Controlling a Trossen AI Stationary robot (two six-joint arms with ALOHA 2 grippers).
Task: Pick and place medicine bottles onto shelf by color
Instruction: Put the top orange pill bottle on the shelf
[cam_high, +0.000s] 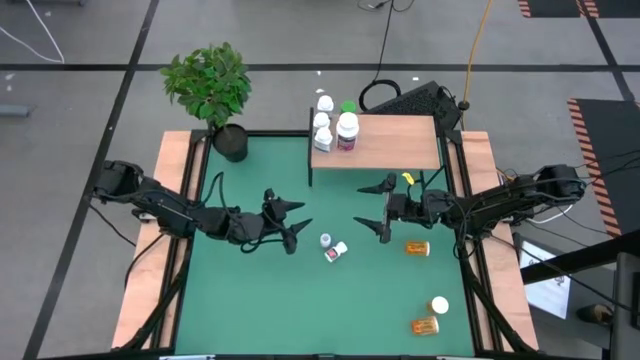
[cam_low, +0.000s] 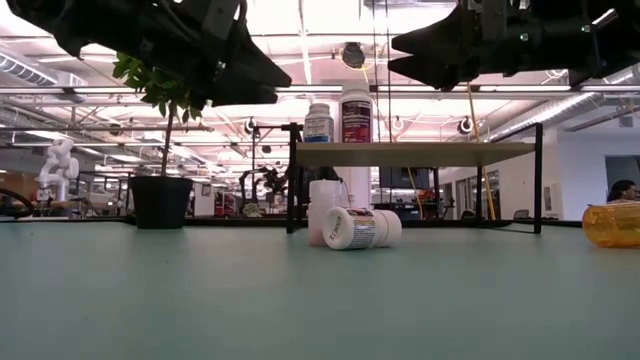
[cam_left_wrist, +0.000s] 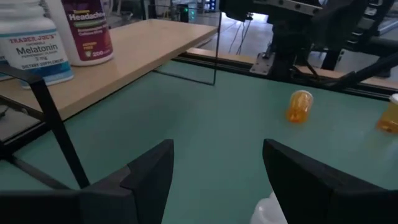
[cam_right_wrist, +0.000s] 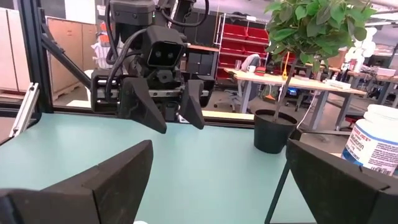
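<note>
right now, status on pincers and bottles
Both pincers open, empty, hovering: left pincer, right pincer. Two white bottles on mat between them. Shelf half filled.

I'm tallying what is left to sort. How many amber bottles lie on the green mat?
3. One amber bottle lies beside the right gripper, and two more amber bottles are near the mat's front edge on the right. Others may be hidden beneath the arms.

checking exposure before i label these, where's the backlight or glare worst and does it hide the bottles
Low view: bright ceiling lights behind turn both grippers into black silhouettes, yet the two white bottles on the mat stay readable. Left wrist view: the shelf is evenly lit, its bottle labels legible. High view: flat light, no glare; amber bottles clear. Right wrist view: own fingers dark, the plant well lit.
</note>
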